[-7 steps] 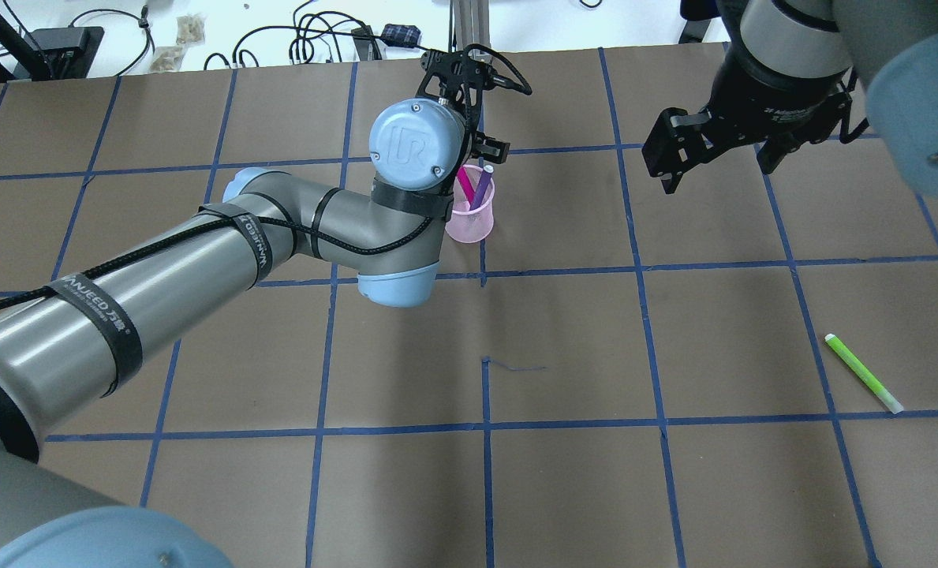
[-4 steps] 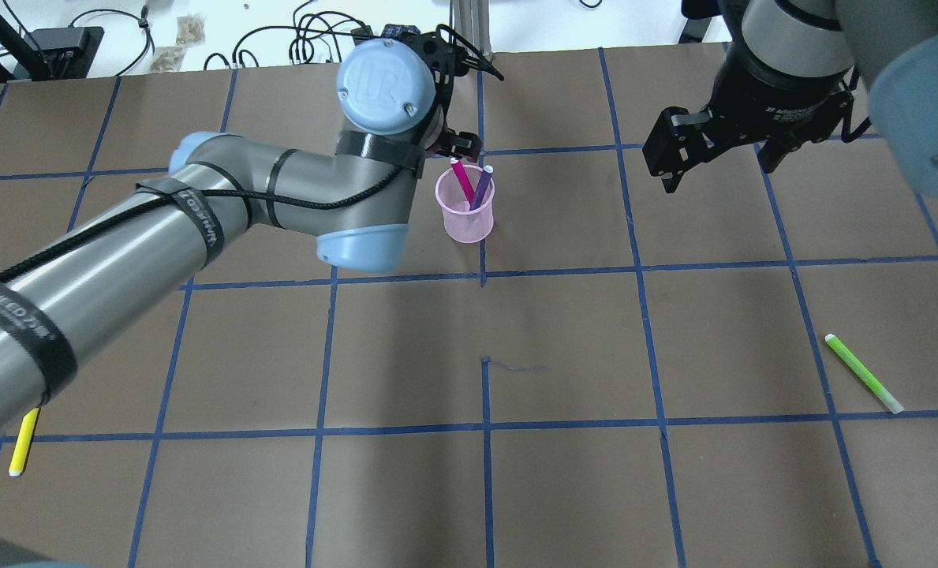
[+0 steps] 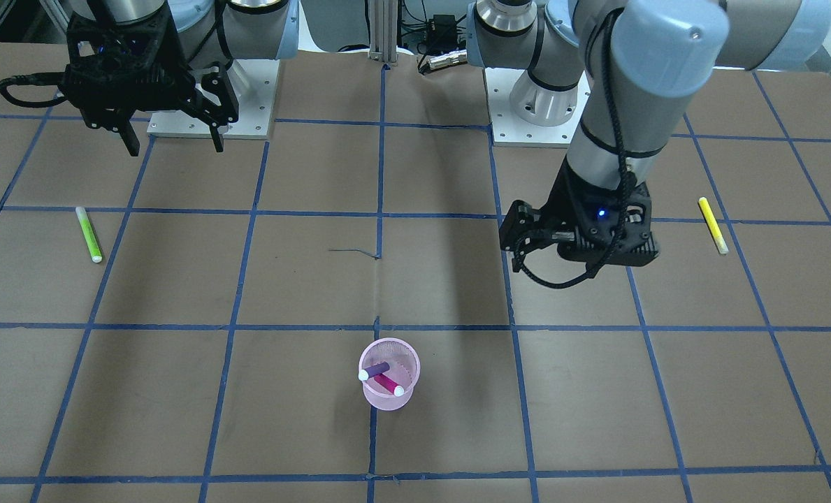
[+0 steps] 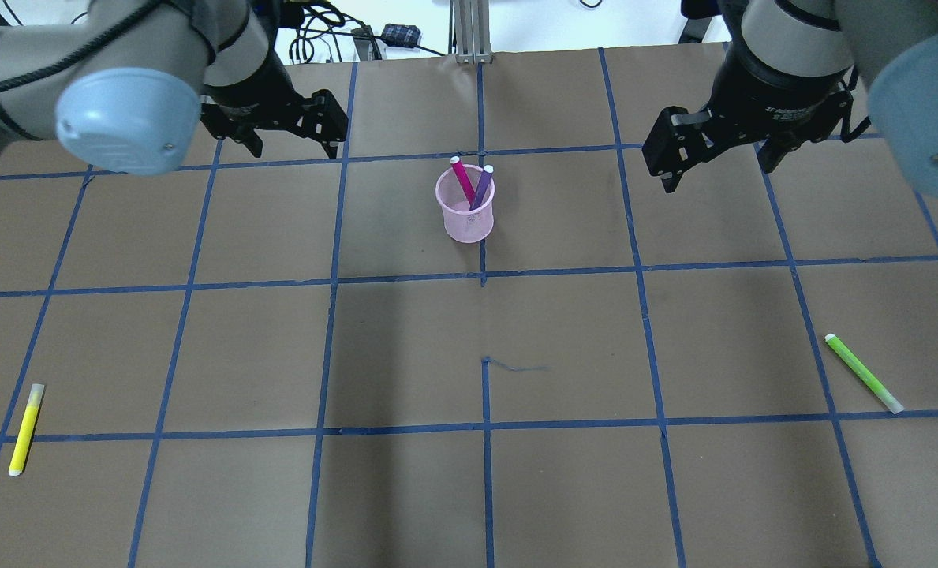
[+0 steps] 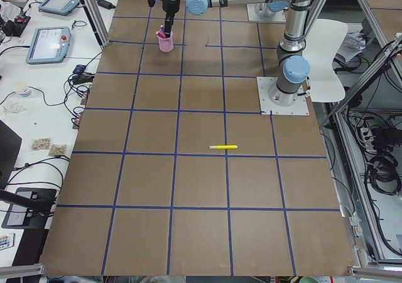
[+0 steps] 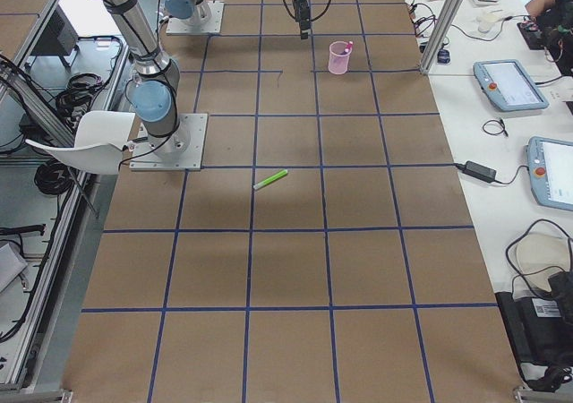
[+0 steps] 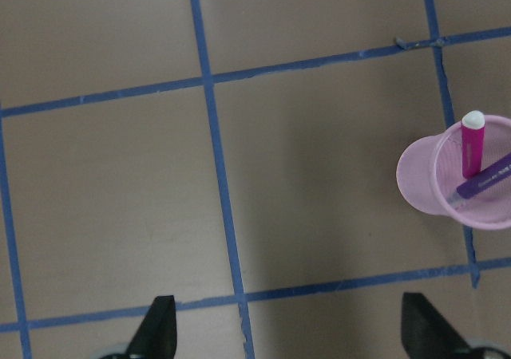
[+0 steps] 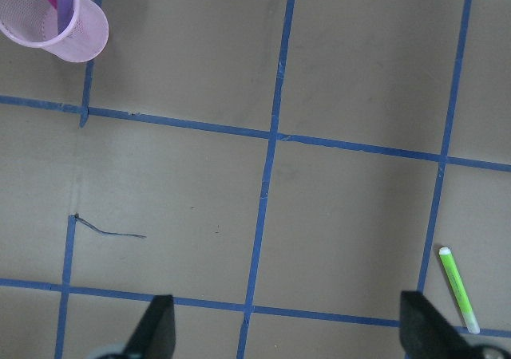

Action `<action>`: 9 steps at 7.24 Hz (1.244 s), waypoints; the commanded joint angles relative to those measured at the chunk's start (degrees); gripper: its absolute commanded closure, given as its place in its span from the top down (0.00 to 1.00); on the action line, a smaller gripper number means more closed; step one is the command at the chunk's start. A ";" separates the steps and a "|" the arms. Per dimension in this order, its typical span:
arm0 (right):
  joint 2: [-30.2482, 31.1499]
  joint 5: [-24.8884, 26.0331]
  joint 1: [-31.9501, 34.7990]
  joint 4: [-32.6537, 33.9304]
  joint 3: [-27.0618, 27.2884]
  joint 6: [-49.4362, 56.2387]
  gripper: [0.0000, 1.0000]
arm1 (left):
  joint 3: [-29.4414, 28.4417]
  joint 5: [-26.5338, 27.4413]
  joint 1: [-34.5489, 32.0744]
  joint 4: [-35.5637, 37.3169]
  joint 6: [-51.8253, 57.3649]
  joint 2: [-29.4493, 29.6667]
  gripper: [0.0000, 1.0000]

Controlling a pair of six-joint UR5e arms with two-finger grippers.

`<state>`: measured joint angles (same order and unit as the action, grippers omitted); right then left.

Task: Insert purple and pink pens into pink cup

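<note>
2 pens, the purple pen (image 3: 377,368) and the pink pen (image 3: 389,384), lean crossed inside the pink cup (image 3: 380,402) in the front view. Overhead, the left gripper (image 4: 295,150) and right gripper (image 4: 717,175) hang spread wide and empty, well apart from it. Both wrist views agree; I judge nothing is left to do.

My right gripper (image 6: 303,22) hangs from the near arm above the brown paper-covered table (image 6: 286,278) with its blue tape grid, fingers pointing down; the jaws stand wide open. Near it, the pink mesh plastic cup (image 6: 339,58) stands upright by a tape line, a magenta pen end (image 6: 347,45) poking over its rim. A lime green marker pen (image 6: 269,179) lies flat, well apart from the cup and near my square white base plate (image 6: 192,157).
</note>
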<state>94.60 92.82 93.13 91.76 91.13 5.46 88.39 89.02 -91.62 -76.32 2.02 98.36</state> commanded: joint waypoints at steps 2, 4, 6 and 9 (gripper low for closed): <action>-0.03 0.08 0.03 0.00 0.10 -0.01 1.00 | -0.59 1.32 0.57 -8.05 -2.70 -8.07 1.00; -0.03 -0.01 0.03 0.00 0.01 -0.09 1.00 | -0.15 1.42 0.56 -8.67 -3.78 -9.67 1.00; -0.29 -0.36 0.03 0.00 -0.17 -0.09 1.00 | 0.38 1.42 0.48 -8.14 -4.04 -10.46 1.00; -0.30 -0.36 0.03 0.00 -0.25 -0.01 1.00 | 0.38 1.34 0.30 -7.96 -3.96 -9.76 1.00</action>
<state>94.36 92.42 93.16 91.76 90.92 5.42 88.80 90.35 -91.27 -84.31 -1.96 88.71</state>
